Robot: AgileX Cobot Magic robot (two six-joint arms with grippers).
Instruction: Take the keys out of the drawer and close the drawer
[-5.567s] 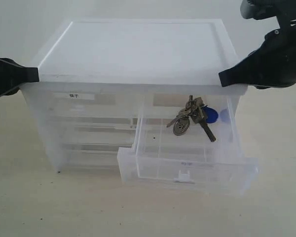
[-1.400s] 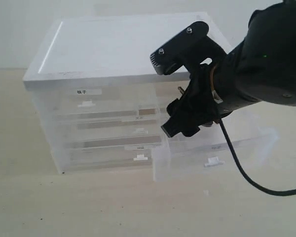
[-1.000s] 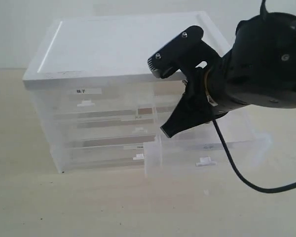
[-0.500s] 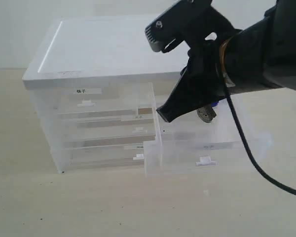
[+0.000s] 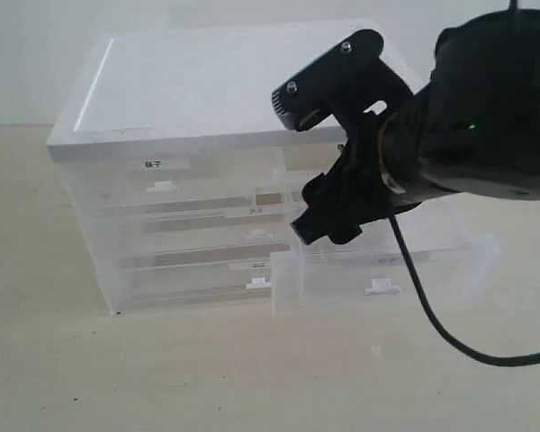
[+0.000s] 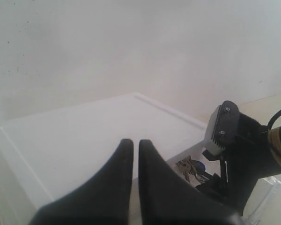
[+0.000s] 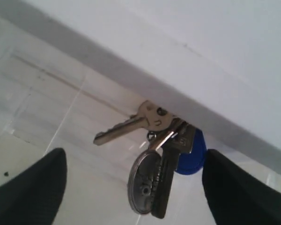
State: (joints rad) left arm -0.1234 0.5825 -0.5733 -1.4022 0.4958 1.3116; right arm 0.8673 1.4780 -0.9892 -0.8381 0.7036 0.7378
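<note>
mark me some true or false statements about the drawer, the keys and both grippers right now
1. The drawer stands pulled out. True.
2. The right gripper is clamped on the keys. False: its jaws stand wide open on either side of them, not touching them.
3. The keys lie on the table. False: they lie inside the drawer.
4. The left gripper is shut. True.
5. The fob on the keys is red. False: it is blue.
</note>
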